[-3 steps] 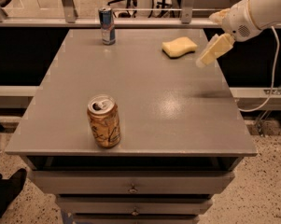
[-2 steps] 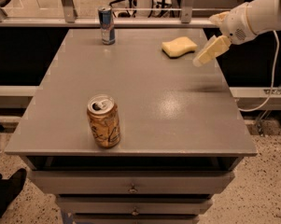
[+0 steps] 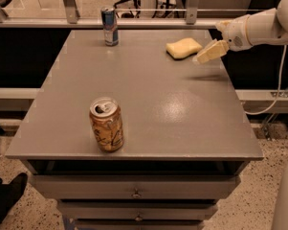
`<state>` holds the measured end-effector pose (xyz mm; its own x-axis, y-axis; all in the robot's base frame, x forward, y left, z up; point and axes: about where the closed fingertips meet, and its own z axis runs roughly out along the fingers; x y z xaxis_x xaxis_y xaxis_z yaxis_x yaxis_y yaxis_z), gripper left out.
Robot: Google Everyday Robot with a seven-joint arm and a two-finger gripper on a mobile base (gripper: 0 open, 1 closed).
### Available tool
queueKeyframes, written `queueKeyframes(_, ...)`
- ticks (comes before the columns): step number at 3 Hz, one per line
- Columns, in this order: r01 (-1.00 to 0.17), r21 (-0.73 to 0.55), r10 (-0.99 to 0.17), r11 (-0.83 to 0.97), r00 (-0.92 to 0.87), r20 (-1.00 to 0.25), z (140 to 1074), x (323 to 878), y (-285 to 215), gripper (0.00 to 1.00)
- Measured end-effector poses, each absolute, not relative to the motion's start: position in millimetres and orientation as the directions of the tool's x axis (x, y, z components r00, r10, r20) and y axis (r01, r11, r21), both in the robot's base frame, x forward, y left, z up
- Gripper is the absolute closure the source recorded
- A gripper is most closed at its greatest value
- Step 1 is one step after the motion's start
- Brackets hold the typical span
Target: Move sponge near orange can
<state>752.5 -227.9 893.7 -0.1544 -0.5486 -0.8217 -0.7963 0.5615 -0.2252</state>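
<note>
Since the earlier frames the gripper has come a little closer to the sponge, and nothing else on the table has changed place. It now hangs just beside the sponge's outer end, at the far corner of the table, low over the surface. It has no hold of anything, and it stands fully open. The sponge lies flat at the far side, well apart from the orange can, which stands upright near the front edge. A blue-and-silver can stands at the other far corner. So I judge the task is only at the approach: the grasp, the carry across the table and the release near the orange can are all left to do.
</note>
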Motion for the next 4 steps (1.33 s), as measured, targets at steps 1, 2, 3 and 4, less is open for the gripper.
queueKeyframes(1, -0.774, -0.175, -0.485, 0.608, -0.188, -0.854, 877, 776, -229, 0.0)
queueKeyframes(2, -0.753, -0.109, -0.413, 0.649, -0.228, -0.882, 860, 800, -220, 0.0)
queueKeyframes(3, -0.745, -0.075, -0.375, 0.662, -0.243, -0.895, 852, 813, -210, 0.0)
queueKeyframes(4, -0.733, -0.05, -0.356, 0.679, -0.269, -0.895, 845, 817, -211, 0.16)
